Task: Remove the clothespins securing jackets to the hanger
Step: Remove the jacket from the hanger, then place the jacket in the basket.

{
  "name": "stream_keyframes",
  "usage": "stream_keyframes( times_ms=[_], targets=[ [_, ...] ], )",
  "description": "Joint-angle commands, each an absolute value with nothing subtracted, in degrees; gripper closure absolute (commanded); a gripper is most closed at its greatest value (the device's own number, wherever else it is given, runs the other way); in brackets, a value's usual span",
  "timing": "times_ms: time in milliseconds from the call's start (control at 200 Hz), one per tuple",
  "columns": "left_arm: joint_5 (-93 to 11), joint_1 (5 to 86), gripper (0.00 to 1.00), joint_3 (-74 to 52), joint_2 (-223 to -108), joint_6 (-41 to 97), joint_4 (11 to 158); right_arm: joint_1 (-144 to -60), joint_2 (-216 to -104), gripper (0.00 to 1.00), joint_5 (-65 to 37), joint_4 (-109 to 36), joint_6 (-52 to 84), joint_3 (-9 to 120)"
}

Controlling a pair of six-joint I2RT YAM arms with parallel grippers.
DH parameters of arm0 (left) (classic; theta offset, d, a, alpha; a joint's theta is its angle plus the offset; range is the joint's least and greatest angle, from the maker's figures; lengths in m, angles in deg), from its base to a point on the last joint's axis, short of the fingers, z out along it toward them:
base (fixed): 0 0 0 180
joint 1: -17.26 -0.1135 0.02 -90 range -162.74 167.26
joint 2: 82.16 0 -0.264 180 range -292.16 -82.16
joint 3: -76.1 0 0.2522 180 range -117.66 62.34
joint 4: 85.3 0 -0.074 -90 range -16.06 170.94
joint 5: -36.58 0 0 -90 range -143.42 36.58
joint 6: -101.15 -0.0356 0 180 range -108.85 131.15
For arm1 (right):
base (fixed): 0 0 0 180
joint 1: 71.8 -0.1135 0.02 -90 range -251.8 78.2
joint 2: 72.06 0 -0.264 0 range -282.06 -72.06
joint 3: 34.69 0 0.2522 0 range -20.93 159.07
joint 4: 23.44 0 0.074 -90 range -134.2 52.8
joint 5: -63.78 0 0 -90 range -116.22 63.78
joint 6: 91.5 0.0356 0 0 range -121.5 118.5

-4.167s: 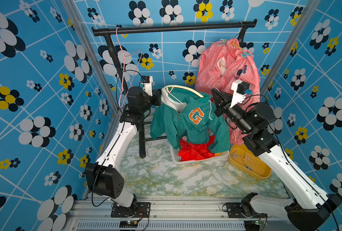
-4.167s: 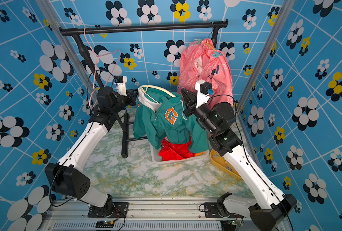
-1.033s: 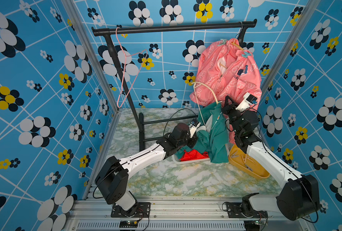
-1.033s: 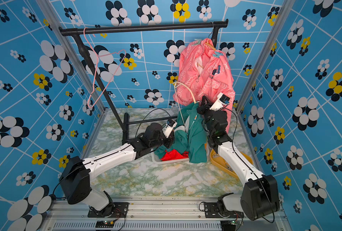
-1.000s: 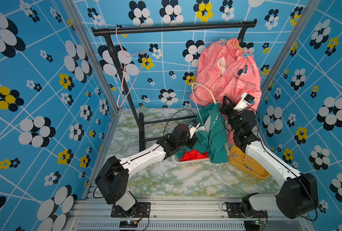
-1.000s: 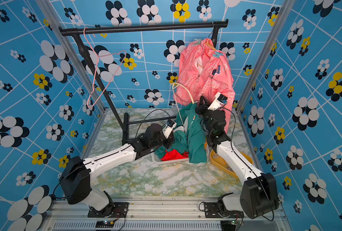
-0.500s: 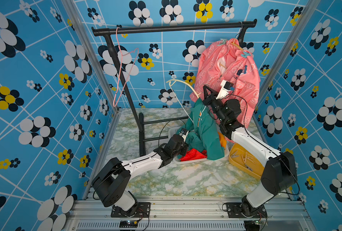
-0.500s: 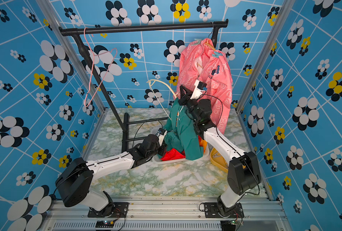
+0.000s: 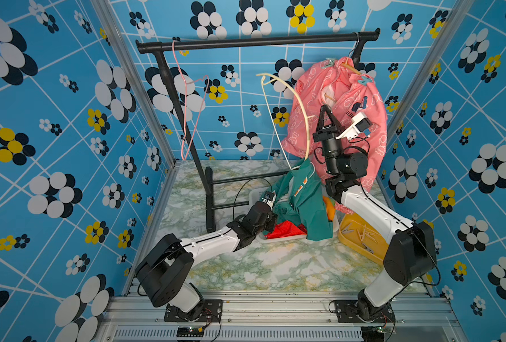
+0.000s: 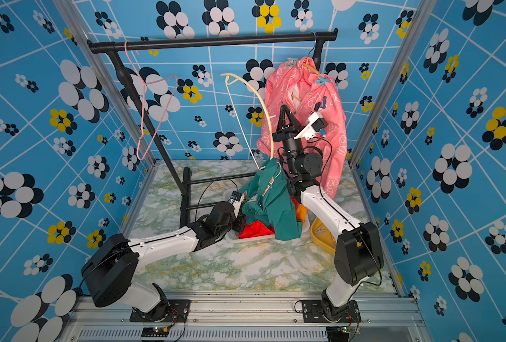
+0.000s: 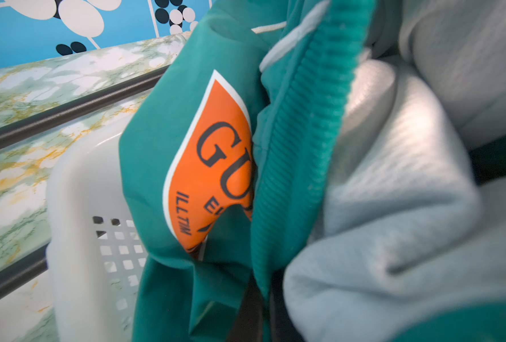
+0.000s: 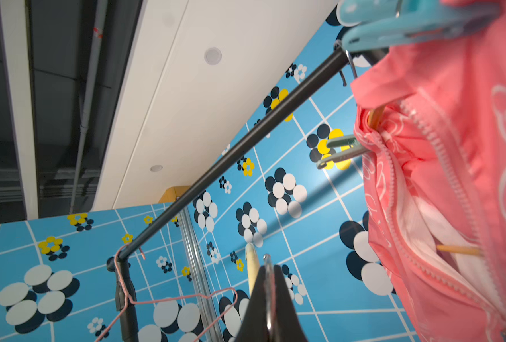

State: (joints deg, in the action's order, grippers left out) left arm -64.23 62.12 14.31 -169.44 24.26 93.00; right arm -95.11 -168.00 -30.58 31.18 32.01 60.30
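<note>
Clothespins (image 9: 364,79) of pale teal plastic, two of them, bite the shoulders of the pink zip jacket (image 9: 305,97) with white outline prints, high up by the black rail (image 9: 257,41); each lies sideways, handles poking out away from the collar; tan wooden clothespins (image 9: 364,234) lie in the yellow tray (image 9: 364,253).

The green jacket (image 11: 157,133) has an orange patch (image 11: 213,165) with black letters "GU", "E" and "ILL TIM"; the rest is folded away.

The right gripper (image 9: 324,109) points up at a slant in front of the pink jacket, fingers pressed together, with a bent cream hanger (image 12: 252,263) just beside it. The left gripper (image 9: 273,221) reaches low and flat over the white basket (image 11: 77,207), fingers closed in the green jacket's folds.
</note>
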Motion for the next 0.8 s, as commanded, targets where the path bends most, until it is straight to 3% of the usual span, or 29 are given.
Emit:
stream_keyframes(
  times_ms=[0,195,365,600,795],
  targets=[
    [-65.81,62.17,1.00,15.75,-167.47,24.86,91.42,-94.50,-168.66,1.00,-32.65,41.51,36.54,62.13],
    [-66.69,62.17,1.00,15.72,-168.41,24.70,91.18,-94.39,-169.34,1.00,-29.58,38.98,37.66,69.14],
    [-66.88,62.09,1.00,15.10,-171.26,24.91,91.98,-94.30,-165.70,1.00,-28.58,22.35,35.24,74.24],
    [-66.91,61.36,1.00,12.61,-178.04,25.93,93.10,-93.77,-150.97,1.00,-28.16,-0.54,32.83,65.08],
    [-66.25,59.57,1.00,8.55,-180.50,24.25,91.46,-93.76,-139.14,1.00,-31.80,-13.92,21.75,57.75]
  ],
)
